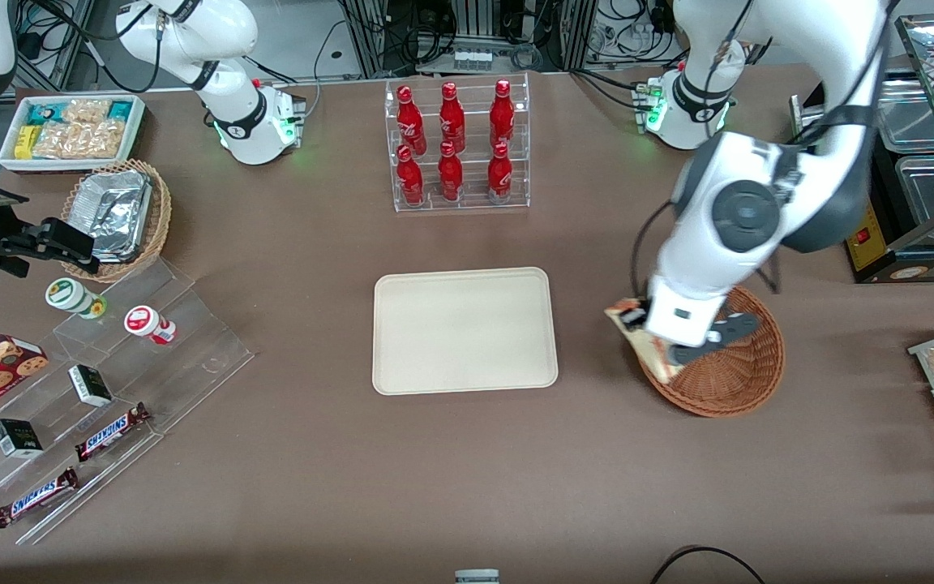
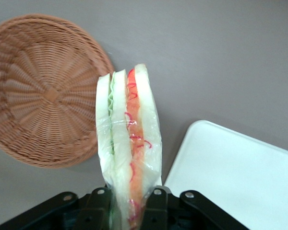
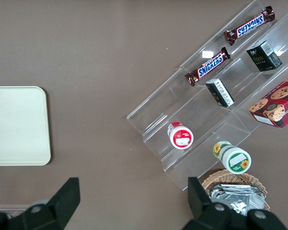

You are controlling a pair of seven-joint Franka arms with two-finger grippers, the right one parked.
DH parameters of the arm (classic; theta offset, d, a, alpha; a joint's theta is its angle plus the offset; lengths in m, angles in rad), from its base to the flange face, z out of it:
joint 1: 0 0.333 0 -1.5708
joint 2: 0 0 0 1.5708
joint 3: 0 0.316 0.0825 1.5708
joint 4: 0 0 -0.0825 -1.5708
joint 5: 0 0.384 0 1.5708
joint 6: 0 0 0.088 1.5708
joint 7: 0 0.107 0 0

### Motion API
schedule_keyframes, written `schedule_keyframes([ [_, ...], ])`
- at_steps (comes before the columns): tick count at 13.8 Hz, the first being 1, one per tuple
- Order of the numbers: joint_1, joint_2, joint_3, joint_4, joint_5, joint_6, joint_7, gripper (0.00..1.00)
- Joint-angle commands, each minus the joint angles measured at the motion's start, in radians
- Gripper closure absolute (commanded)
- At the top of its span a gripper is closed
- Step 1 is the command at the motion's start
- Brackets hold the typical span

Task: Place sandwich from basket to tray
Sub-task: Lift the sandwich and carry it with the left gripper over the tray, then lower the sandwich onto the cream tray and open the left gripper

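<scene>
My left gripper (image 1: 652, 334) is shut on the sandwich (image 1: 633, 326), a clear-wrapped white-bread wedge with green and red-orange filling. It holds the sandwich lifted over the rim of the reddish-brown wicker basket (image 1: 730, 377), on the side nearest the tray. In the left wrist view the fingers (image 2: 154, 203) pinch the sandwich (image 2: 127, 139) from both sides, and the basket (image 2: 43, 96) shows nothing inside. The cream tray (image 1: 464, 328) lies flat with nothing on it, beside the basket toward the parked arm's end; it also shows in the left wrist view (image 2: 240, 177) and the right wrist view (image 3: 17, 125).
A clear rack of red bottles (image 1: 457, 146) stands farther from the front camera than the tray. A clear stepped stand with snack bars and cups (image 1: 102, 389), a tan basket of foil trays (image 1: 118, 212) and a white bin of packets (image 1: 71, 131) sit toward the parked arm's end.
</scene>
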Motion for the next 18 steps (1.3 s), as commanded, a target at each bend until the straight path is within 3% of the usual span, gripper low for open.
schedule_keyframes([
  [1, -0.093, 0.095, 0.012, 0.114, 0.022, -0.031, -0.011, 0.92],
  [7, -0.297, 0.287, 0.012, 0.269, 0.021, -0.017, -0.009, 0.92],
  [13, -0.401, 0.405, 0.015, 0.276, 0.030, 0.204, -0.014, 0.87],
  [18, -0.432, 0.478, 0.015, 0.277, 0.080, 0.276, -0.008, 0.87],
])
